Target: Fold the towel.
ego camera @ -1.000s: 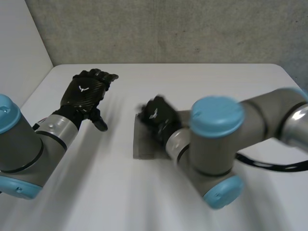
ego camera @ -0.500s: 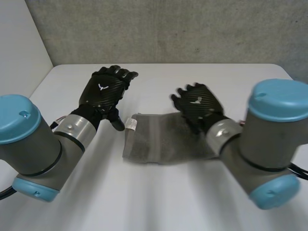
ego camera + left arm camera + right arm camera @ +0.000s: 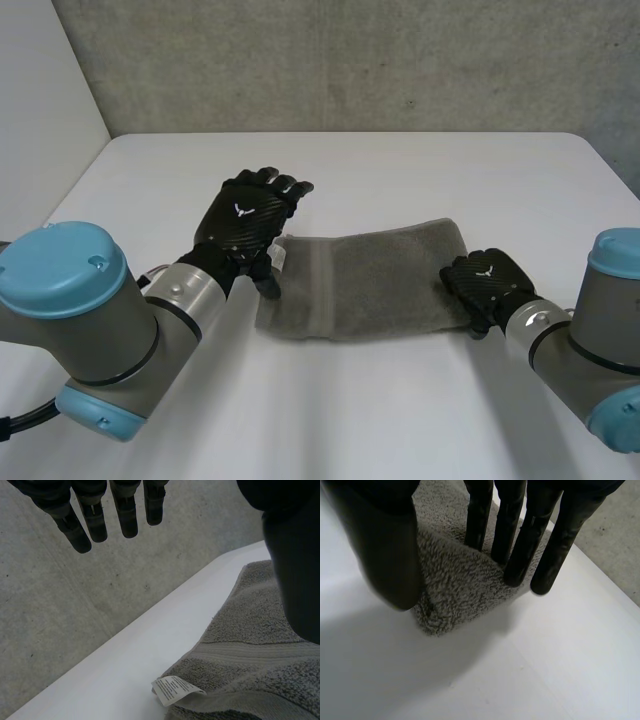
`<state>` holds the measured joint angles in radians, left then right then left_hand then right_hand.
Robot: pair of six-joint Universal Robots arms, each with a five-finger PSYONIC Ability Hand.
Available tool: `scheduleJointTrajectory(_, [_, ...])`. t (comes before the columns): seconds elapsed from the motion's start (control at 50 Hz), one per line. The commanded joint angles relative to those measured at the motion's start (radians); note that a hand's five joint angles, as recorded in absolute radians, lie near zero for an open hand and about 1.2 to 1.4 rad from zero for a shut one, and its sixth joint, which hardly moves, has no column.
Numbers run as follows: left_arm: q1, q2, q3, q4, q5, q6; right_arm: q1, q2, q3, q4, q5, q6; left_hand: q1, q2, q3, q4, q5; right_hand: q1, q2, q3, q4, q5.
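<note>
A white table (image 3: 400, 165) stands against a grey concrete wall (image 3: 350, 60). The right hand (image 3: 487, 283) is down on a corner of the towel (image 3: 380, 280), at its right end. Its straight fingers (image 3: 517, 555) are planted on the pile and its thumb (image 3: 390, 555) is held apart, with the corner between them and nothing pinched. The left hand (image 3: 248, 222) hovers spread and empty over the other end, above the label (image 3: 172, 689). The towel lies as a flat grey strip across the table's middle, spanning from one hand to the other.

The step looks like taking hold for a fold. The right thumb should close well in from the edge, not on the fringe. The left should drop onto its own end before either lifts — then both can rise level so the strip does not skew.

The right forearm comes in low from the near right with the hand tipped down. The left reaches in diagonally, palm down.
</note>
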<state>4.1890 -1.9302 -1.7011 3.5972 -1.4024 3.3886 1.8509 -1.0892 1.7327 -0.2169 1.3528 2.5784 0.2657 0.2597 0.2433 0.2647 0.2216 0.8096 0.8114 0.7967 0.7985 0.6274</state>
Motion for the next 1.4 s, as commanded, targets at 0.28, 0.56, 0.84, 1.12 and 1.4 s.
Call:
scheduleJointTrajectory(0.28, [0.011, 0.02, 0.004, 0.0, -0.001, 0.002, 0.041, -0.063, -0.116, 0.004, 0.187, -0.167, -0.082, -0.076, -0.059, -0.081, -0.212, 0.587, 0.585, 0.6, 0.598, 0.594])
scheduleJointTrajectory(0.56, [0.069, 0.094, 0.031, 0.0, -0.085, -0.041, 0.533, 0.073, -0.366, 0.051, 0.154, -0.308, -0.085, -0.079, -0.062, -0.083, -0.215, 0.587, 0.585, 0.6, 0.598, 0.594])
scheduleJointTrajectory(0.84, [0.068, 0.088, 0.047, 0.0, -0.121, -0.167, 0.607, 0.135, -0.341, 0.12, 0.212, -0.307, -0.085, -0.079, -0.062, -0.083, -0.215, -0.621, -0.623, -0.608, -0.61, -0.614])
scheduleJointTrajectory(1.12, [-0.018, -0.022, 0.146, -0.052, -0.213, -0.343, 0.401, -0.153, -0.219, 0.152, 0.144, 0.241, -0.061, -0.055, -0.039, -0.06, -0.191, -0.635, -0.637, -0.622, -0.624, -0.627])
scheduleJointTrajectory(1.4, [-0.107, -0.213, 0.182, -0.21, -0.28, -0.344, 0.307, 0.065, -0.348, 0.251, 0.078, 0.244, -0.049, -0.043, -0.027, -0.048, -0.18, -0.635, -0.637, -0.622, -0.624, -0.627])
